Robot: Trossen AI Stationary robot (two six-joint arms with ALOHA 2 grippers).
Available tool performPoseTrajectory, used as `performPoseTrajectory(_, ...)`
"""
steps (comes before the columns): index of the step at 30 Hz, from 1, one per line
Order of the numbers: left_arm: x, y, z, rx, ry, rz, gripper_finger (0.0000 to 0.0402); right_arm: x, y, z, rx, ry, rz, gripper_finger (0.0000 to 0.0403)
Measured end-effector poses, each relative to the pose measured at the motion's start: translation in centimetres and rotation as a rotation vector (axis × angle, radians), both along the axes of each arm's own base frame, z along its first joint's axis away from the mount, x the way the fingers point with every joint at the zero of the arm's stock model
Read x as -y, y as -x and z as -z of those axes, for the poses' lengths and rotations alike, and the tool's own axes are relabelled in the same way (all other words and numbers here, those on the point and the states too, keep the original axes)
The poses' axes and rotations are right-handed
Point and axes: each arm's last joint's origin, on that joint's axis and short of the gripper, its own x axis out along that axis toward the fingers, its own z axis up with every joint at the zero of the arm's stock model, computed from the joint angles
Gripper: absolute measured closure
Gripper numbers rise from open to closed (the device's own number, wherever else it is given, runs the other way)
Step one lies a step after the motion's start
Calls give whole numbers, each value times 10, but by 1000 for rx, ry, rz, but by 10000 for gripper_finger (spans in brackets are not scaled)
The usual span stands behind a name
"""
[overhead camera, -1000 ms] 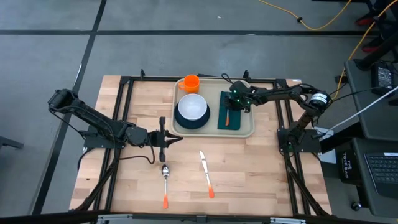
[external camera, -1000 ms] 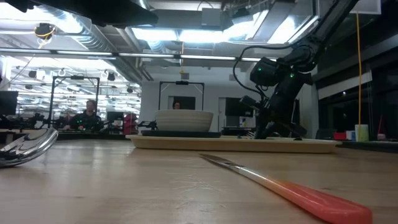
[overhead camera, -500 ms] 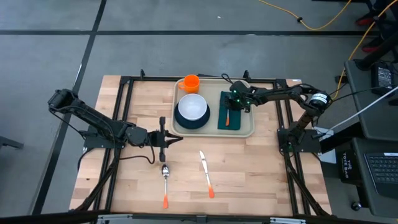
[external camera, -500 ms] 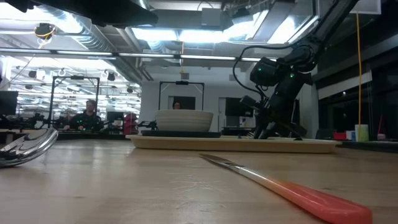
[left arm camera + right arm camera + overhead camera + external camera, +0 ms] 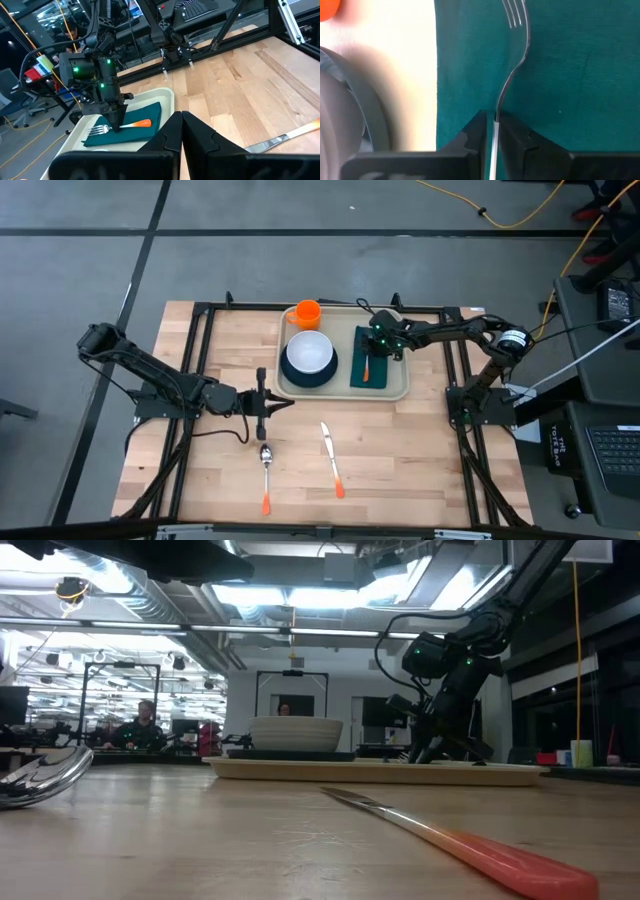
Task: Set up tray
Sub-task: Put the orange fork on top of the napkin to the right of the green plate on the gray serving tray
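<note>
**Inspector:** Location of the tray (image 5: 343, 392)?

**Assessor:** Flat on the wooden table (image 5: 430, 450), at the far middle, between the 2 arms. Seen edge-on in the low view, rim resting level on the boards.

**Inspector:** Contents?

**Assessor:** 1 dark round plate (image 5: 308, 370) on the left half, carrying 1 white bowl (image 5: 309, 350). 1 orange cup (image 5: 307, 312) at the far-left corner. 1 dark green napkin (image 5: 380, 375) on the right half, lying flat, with 1 fork (image 5: 366, 367) on top, orange handle toward the near edge.

**Inspector:** Right gripper (image 5: 372, 352)?

**Assessor:** Down over the napkin, tips at the fork. In the right wrist view, fingers parted slightly, 1 on each side of the fork's thin metal neck, with a sliver of napkin showing on both sides. Released, not pinching. Fork flat on the cloth.

**Inspector:** Left gripper (image 5: 288, 402)?

**Assessor:** Clenched, fingers pressed together, nothing between them. Hovering over bare table just beside the tray's near-left corner, pointing toward the right.

**Inspector:** Items off the tray?

**Assessor:** 2, both on the near part of the table. 1 spoon (image 5: 266, 470) just in front of the left gripper, and 1 knife (image 5: 331, 457) to its right. Orange handles toward the near edge, apart from each other and from the tray.
</note>
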Motion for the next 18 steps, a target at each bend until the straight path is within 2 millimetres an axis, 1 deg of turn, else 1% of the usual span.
performPoseTrajectory(18,0,0,0,0,1,0,400,-1,-1,-2,24,-24,-19,353)
